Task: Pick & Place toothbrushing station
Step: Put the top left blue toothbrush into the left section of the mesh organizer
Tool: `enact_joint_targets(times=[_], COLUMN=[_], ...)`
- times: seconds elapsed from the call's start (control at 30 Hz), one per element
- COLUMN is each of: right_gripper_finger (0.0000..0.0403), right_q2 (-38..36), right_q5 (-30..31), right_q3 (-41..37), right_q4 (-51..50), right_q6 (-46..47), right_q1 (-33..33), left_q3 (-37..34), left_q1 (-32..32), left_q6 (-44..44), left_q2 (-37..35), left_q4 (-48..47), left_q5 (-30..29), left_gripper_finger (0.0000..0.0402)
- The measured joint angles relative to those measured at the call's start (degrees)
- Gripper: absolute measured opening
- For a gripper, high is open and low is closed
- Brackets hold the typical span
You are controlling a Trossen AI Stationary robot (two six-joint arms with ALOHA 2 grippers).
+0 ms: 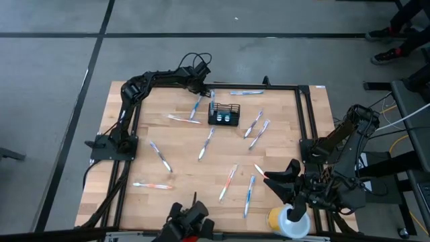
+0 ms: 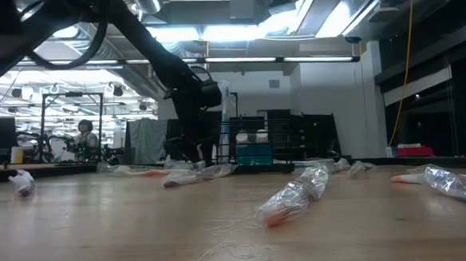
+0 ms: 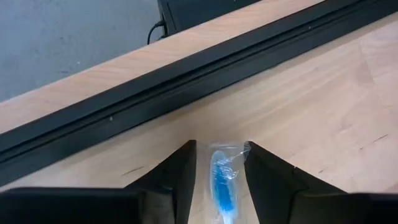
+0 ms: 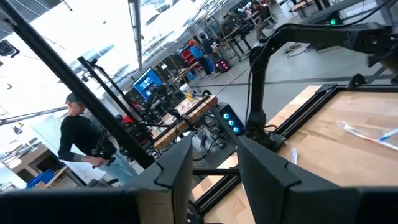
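Observation:
The black mesh holder [image 1: 224, 114] stands on its base on the wooden table near the far edge, with blue things inside; it also shows in the low view [image 2: 254, 144]. My left gripper [image 1: 209, 91] is just left of it, closing on a wrapped blue toothbrush [image 3: 222, 177], which lies on the table. My right gripper [image 1: 287, 176] is open and empty near the table's near right corner; in the right wrist view [image 4: 214, 168] nothing lies between its fingers. My left gripper has the wrapped toothbrush between its two open fingers, not yet pinched. The blue end lies between the fingertips. The fingers slant down toward the table's far rail. The brush lies flat on the table.
Several wrapped toothbrushes [image 1: 207, 143] lie scattered over the table [image 1: 181, 168]. A black frame rail [image 3: 186, 68] runs along the far edge and down both sides. A yellow cup with a pale lid [image 1: 289, 220] stands at the near right. A person [image 4: 81, 143] stands in the room beyond.

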Motion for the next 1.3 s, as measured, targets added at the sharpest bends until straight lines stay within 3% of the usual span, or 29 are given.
enact_joint_targets(times=[0.07,0.17,0.23,0.47,0.8,0.93,1.07,1.17,1.3], right_gripper_finger=[0.0130,0.0130,0.0130,0.0130,0.0130,0.0130,0.0130,0.0130,0.0130], right_q2=[0.0,0.0,0.0,0.0,0.0,0.0,0.0,0.0,0.0], right_q5=[0.0,-0.1,-0.2,-0.2,-0.2,-0.2,-0.2,-0.2,-0.2], right_q3=[0.0,0.0,0.0,0.0,0.0,0.0,0.0,0.0,0.0], right_q4=[0.2,0.3,0.3,0.4,2.1,2.9,3.1,3.1,3.1], right_q6=[0.0,0.0,-0.2,-1.3,-5.2,-7.2,-7.7,-8.2,-8.8], right_q1=[0.0,0.0,0.0,0.0,0.0,0.0,0.0,0.0,0.0], left_q3=[0.0,0.0,0.0,0.0,0.0,0.0,-2.2,-9.1,-24.0], left_q1=[0.0,0.1,0.1,-0.3,-6.0,-10.4,-16.6,-21.8,-28.3], left_q6=[0.0,0.8,1.2,2.3,2.0,1.0,1.3,1.9,3.9], left_q2=[0.0,-0.1,-0.8,-6.6,-25.5,-33.2,-39.5,-44.0,-49.0], left_q4=[-0.2,-0.1,-0.1,0.0,1.2,4.2,12.0,22.1,41.6], left_q5=[-0.4,-0.5,-0.3,-0.2,-5.4,-9.9,-18.5,-26.9,-38.9], left_gripper_finger=[0.0097,0.0027,0.0009,0.0003,0.0002,0.0002,0.0001,0.0001,0.0001])
